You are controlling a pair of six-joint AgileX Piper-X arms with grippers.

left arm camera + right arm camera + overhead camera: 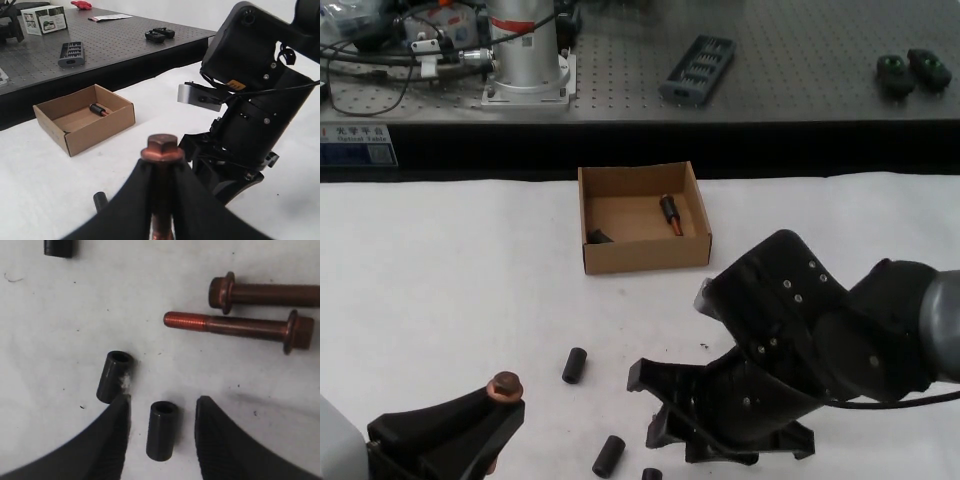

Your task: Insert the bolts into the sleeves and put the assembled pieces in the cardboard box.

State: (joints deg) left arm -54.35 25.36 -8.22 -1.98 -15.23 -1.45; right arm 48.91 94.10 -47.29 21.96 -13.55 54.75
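Logging state, both arms.

Left gripper (161, 175): my jaws are clamped tight on 1 copper-coloured flange bolt (161, 150). The shank is pinched between the fingers and the hex head stands upright just above the tips. This arm is at the near left of the white cloth (440, 280).

Right gripper (162, 405): my jaws are partly open and hold nothing. They sit low over the cloth, straddling 1 black sleeve (162, 432), with a gap showing on each side.

Sleeves, right wrist view: 3.
- the straddled one
- a second sleeve (115, 376) just outside one fingertip
- a third sleeve (59, 247) well apart from the other two

Loose bolts on the cloth: 2. The first loose bolt (265, 292) and the second loose bolt (240, 327) lie just beside each other, parallel, with heads at opposite ends. Both are near the sleeves.

Sleeves, high view: 3 on the cloth.
- a far sleeve (574, 365) toward the box
- a near sleeve (608, 455)
- an edge sleeve (651, 474) at the near border

I cannot match these to the wrist-view sleeves.

Cardboard box (645, 258): open-topped, on the cloth beyond both grippers and well apart from them. Contents:
- 1 assembled piece (669, 213), a bolt with a black sleeve on it, lying toward the right wall
- 1 small dark item (598, 237) in the near left corner, identity not resolvable

Bolts tallied: 1 held, 2 loose, 1 boxed.
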